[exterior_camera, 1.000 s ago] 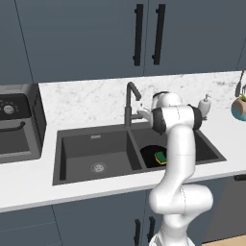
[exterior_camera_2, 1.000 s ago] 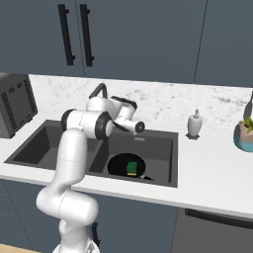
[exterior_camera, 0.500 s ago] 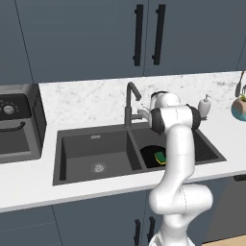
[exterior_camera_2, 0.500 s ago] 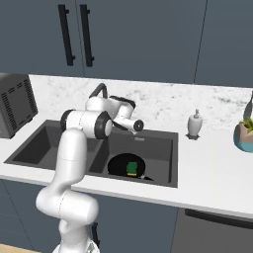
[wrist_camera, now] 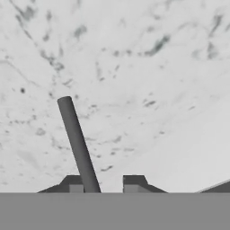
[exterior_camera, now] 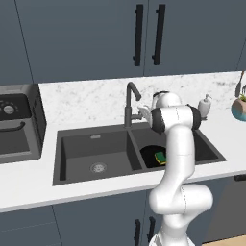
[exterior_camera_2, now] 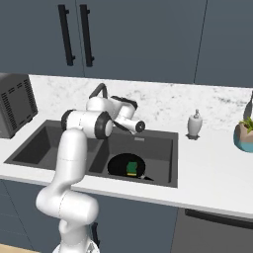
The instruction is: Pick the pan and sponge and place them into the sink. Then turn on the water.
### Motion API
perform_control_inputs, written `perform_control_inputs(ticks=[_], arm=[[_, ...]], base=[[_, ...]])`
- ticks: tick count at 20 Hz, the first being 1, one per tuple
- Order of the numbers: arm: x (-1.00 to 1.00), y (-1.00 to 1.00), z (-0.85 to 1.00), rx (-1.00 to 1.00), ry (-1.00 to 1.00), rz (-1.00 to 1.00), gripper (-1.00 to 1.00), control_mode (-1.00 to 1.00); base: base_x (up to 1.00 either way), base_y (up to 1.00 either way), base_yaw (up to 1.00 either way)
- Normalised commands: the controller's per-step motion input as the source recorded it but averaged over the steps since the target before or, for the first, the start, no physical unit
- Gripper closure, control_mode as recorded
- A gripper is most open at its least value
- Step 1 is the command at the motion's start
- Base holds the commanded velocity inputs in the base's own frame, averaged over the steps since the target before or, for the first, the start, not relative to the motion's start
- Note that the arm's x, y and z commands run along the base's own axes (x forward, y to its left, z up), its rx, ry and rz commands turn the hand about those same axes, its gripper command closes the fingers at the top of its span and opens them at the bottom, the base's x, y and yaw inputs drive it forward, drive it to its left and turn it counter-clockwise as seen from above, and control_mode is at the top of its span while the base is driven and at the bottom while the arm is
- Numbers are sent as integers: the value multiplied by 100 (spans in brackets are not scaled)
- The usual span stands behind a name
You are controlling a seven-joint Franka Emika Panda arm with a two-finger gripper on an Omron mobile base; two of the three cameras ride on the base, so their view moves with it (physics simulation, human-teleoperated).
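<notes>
The gripper [wrist_camera: 105, 184] is partly open around the tap's thin dark lever [wrist_camera: 76, 141], while pan [exterior_camera_2: 121, 165] and sponge [exterior_camera_2: 131, 167] lie unmoved in the sink [exterior_camera: 96, 136]'s right basin.

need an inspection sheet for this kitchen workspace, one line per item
surface: white marbled counter with a dark double sink set into it.
job's things: black pan lies in the right basin, green and yellow sponge on it; tall dark tap stands behind the divider, no water seen running.
clutter: soap bottle and a potted plant on the counter to the right; a dark appliance to the left.
claw: claw is partly open, up at the tap, with a thin dark rod against one finger; a grip cannot be confirmed.
cables: nothing seen.
surroundings: dark blue cabinets above and below.
</notes>
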Motion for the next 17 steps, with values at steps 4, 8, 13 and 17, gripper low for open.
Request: perform_control_inputs(ticks=[4,8,13,17], arm=[[0,-4,0,15,1,-4,100,-100],[0,-8,-3,15,1,-3,100,-100],[0,-5,-3,5,4,0,100,-100],[0,0,0,0,0,0,100,-100]], base=[[0,0,0],[0,0,0],[0,0,0],[0,0,0]])
